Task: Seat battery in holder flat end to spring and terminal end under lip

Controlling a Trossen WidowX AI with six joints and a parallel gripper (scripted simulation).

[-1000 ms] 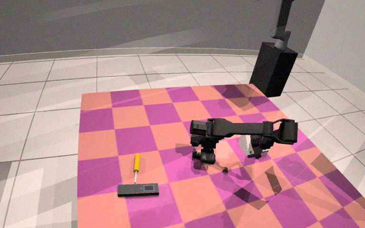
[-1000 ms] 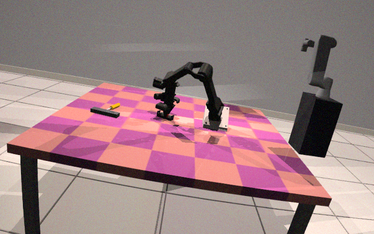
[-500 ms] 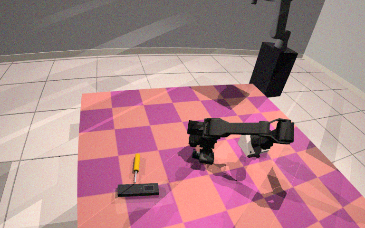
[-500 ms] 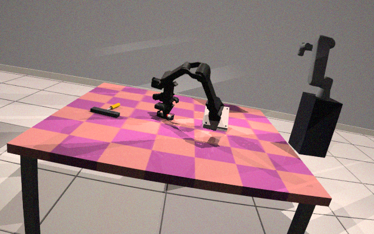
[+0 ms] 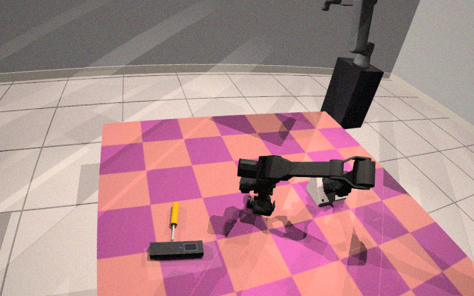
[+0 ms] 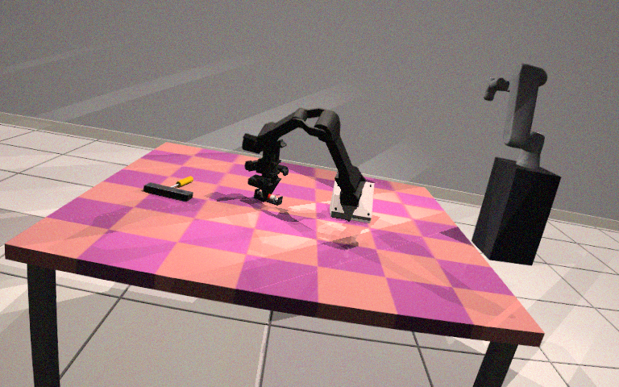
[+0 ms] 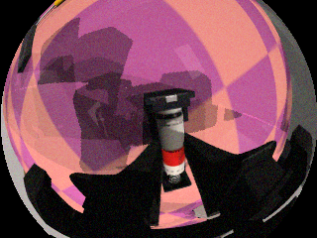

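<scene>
Checkered table (image 6: 273, 282): gripper (image 6: 269, 195) pinching battery (image 7: 173, 142) at holder; press flat gently, then let go, clear of screwdriver (image 5: 173, 215)

I read the gripper (image 6: 269, 193) as matt black plastic — clamped on a battery (image 7: 173, 145) with smooth grey casing and a glossy red band. Holder (image 5: 176, 250) matt dark plastic; screwdriver (image 5: 173, 215) yellow plastic handle, metal shaft.
</scene>
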